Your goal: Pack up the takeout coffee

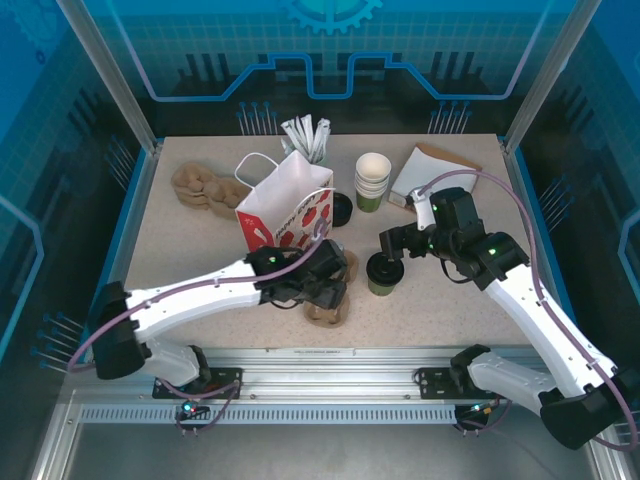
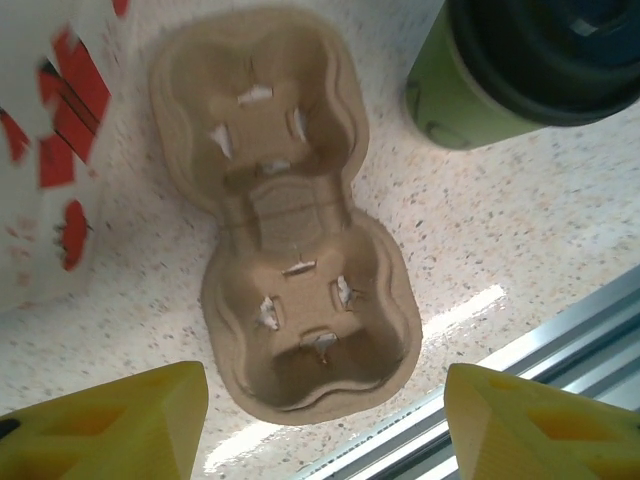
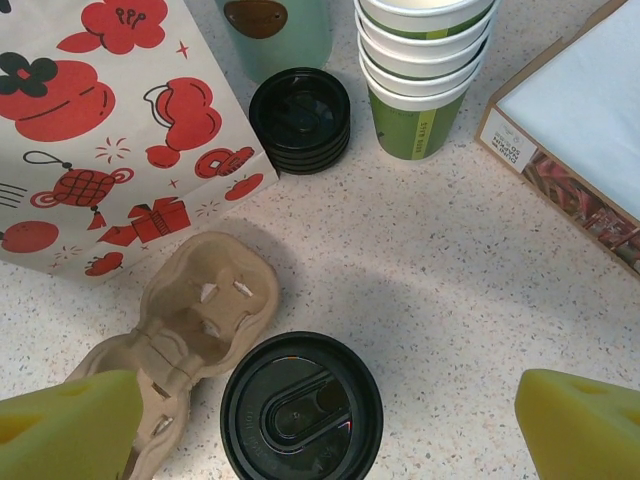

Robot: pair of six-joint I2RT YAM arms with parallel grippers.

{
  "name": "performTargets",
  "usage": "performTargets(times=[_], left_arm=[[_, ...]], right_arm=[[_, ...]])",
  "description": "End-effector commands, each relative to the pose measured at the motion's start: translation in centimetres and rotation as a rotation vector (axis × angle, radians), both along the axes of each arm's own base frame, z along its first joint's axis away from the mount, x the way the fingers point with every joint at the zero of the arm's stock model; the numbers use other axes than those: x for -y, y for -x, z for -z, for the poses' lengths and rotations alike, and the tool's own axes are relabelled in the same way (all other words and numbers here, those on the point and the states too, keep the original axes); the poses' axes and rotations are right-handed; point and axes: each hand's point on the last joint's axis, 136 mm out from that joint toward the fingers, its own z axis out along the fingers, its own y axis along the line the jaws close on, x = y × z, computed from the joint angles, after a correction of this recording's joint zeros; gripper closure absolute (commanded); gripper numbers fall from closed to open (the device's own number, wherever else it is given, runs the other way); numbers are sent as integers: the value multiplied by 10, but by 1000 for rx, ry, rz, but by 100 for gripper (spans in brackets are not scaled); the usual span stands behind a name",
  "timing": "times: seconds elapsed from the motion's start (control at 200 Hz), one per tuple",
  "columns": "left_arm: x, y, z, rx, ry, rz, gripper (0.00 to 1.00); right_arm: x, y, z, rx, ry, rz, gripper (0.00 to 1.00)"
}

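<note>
Right wrist: takeout coffee [image 3: 301,405] sat upright under right gripper [image 3: 325,425], jaws spread wide, empty.
Paper wall looked light, crushable, probably slick; best gripped gently mid-wall. The left gripper [image 2: 325,425] was spread and empty too.

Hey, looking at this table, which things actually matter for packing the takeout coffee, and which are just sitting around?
For the job:
- lidded green cup
- two-cup carrier, likely
- red-and-white paper bag, likely

Lying about:
- stack of empty cups
- spare black lids
- flat box
- pale-green cup of white sticks
- spare carriers, back left
</note>
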Motion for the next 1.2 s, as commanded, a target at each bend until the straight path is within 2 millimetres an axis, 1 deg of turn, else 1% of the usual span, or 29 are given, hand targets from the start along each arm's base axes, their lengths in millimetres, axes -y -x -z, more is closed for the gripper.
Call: performTargets(times=[0.0, 0.205, 0.35, 0.41, 0.475, 0.565, 0.68, 1.005, 1.196], left_arm=[[11, -2, 16, -50, 17, -85, 36], [19, -13, 48, -96, -9, -145, 41], [15, -26, 66, -104, -29, -200, 45], [16, -30, 72, -115, -18, -208, 46], [13, -35, 74, -109, -29, -222, 47], [18, -40, 76, -110, -16, -219, 46], [18, -46, 80, -114, -20, -226, 46], [19, -51, 94, -118, -79, -215, 49], [18, -54, 94, -108, -98, -205, 51]], right_arm=[[3, 5, 7, -28, -9, 9, 3], [1, 5, 16, -40, -6, -5, 3], [3, 4, 17, -33, 3, -6, 3], [2, 5, 17, -31, -6, -10, 3], [1, 4, 16, -30, -17, -15, 3], [1, 5, 17, -31, -19, -17, 3], [1, 5, 18, -34, -22, -19, 3], [1, 6, 17, -30, -26, -23, 3], [0, 6, 18, -35, -28, -27, 3]])
